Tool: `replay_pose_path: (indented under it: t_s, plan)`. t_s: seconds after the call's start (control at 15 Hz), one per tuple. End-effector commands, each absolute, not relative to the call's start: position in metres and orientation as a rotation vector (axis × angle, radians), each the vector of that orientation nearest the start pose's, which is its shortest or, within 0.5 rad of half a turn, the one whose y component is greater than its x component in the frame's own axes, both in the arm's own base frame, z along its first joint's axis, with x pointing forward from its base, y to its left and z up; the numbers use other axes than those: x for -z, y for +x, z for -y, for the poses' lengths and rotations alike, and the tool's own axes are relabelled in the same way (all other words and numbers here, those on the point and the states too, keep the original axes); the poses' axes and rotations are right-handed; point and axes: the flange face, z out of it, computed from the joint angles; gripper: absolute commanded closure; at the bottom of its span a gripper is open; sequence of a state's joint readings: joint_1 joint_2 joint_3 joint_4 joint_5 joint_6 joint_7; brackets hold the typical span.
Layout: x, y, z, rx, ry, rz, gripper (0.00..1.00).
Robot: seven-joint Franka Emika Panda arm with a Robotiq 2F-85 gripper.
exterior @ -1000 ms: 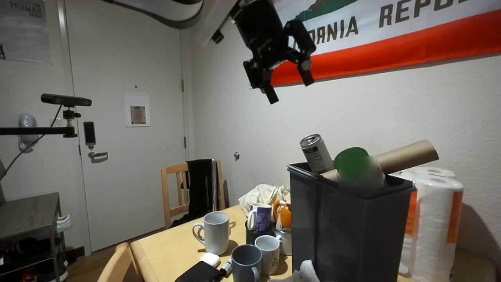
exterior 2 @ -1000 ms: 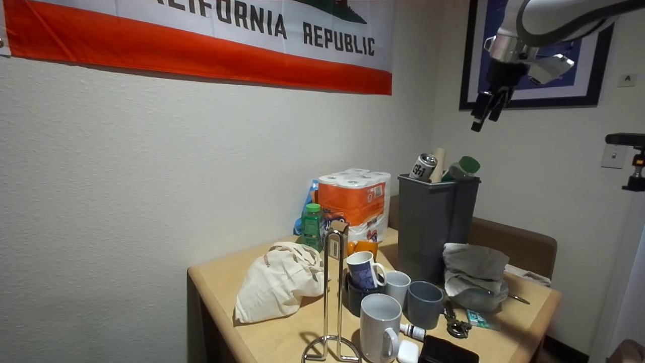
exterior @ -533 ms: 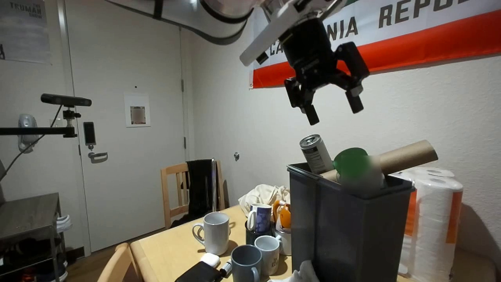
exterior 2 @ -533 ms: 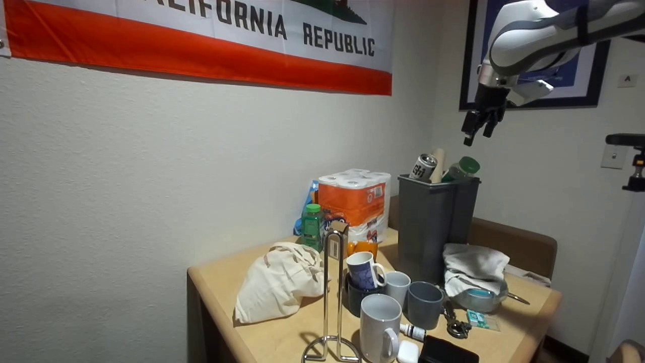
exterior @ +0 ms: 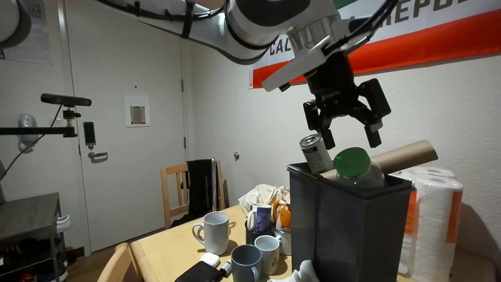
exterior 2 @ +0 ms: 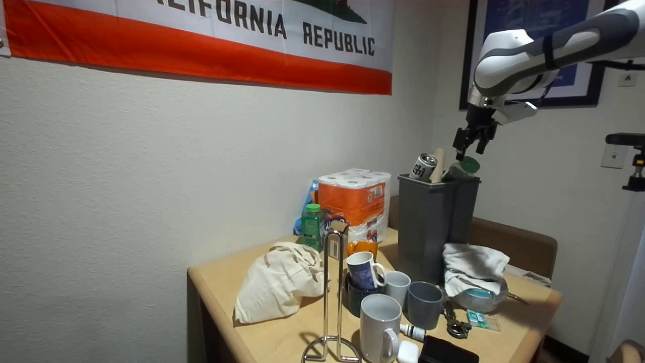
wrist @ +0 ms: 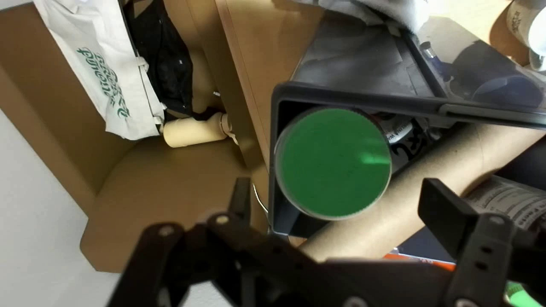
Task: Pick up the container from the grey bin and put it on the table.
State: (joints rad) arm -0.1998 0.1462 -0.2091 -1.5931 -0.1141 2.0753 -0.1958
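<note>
You have the bin (exterior: 340, 231) on the table (exterior: 168, 248); inside, below your gripper (exterior: 352, 143), the container (exterior: 357, 167) leans beside a tube (exterior: 407, 156), perhaps touching.

Pale wall (exterior 2: 227, 171), closed door (exterior: 131, 164), wooden chair (exterior: 175, 169)

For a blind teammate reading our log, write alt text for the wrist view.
A container with a round green lid sits mid-picture in a grey bin; the open end effector points toward it, holding nothing. A cardboard tube slants beside it, and a white bag with green lettering shows at upper left.
</note>
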Motion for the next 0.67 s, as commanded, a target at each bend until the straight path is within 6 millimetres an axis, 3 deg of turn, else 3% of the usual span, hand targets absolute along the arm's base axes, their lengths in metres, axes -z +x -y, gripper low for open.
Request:
replay_pose_path:
  t_s: [0.0,0.13,0.27,0.53,0.6]
  plan:
    - [-0.582,0.59,0.258,0.496,-3.302,-0.361,0.0]
    - [-0.577,0.589,0.261,0.478,-3.292,-0.39,0.0]
    - [-0.572,0.587,0.263,0.446,-3.279,-0.406,0.28]
    - [-0.559,0.589,0.264,0.436,-3.239,-0.423,0.58]
    - [-0.559,0.589,0.263,0.437,-3.236,-0.427,0.6]
